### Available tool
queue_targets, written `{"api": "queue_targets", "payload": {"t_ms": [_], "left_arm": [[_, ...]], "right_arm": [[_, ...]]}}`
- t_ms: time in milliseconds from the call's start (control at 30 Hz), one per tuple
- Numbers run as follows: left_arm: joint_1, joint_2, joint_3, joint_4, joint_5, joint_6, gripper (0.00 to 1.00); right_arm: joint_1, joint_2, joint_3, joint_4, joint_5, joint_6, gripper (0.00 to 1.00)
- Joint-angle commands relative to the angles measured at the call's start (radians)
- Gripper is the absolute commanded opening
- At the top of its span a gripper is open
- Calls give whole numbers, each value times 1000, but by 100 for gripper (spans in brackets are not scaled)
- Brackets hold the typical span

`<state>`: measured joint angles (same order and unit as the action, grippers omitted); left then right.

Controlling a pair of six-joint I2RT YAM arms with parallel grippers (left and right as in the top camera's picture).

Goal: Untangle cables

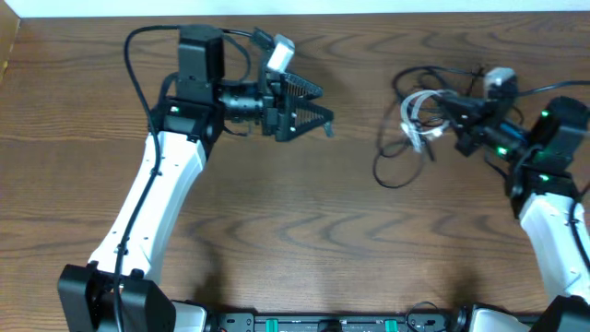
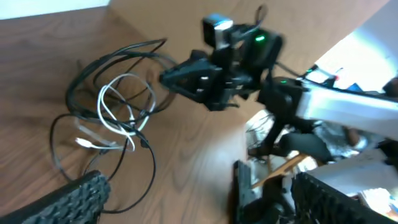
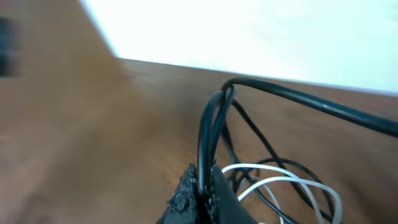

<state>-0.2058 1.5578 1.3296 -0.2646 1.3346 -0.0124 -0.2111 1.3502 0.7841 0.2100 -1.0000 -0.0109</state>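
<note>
Jaws of our right gripper (image 3: 202,190) pinch a black cable (image 3: 208,130) beside the white cable (image 1: 413,118). Our left gripper (image 1: 323,106) stands wide, well apart from them.

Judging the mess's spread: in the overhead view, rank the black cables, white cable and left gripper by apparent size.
1. black cables, sprawling widest
2. left gripper, jaws open
3. white cable, small loops
</note>
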Motion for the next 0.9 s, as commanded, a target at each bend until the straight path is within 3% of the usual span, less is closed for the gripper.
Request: {"api": "queue_targets", "payload": {"t_ms": [0,400,567,867], "left_arm": [[-24,3,3,-29,-109,64,95],[-163,19,2,-101,-525,132,95],[-206,19,2,-101,-717,132,95],[-223,19,2,-95,-904,132,95]], "right_arm": [[74,-2,6,64,-118,114,1],[206,-2,6,349,-117,357,1],[213,-2,6,356,-126,400,1],[228,-2,6,373,-197,439,1]]}}
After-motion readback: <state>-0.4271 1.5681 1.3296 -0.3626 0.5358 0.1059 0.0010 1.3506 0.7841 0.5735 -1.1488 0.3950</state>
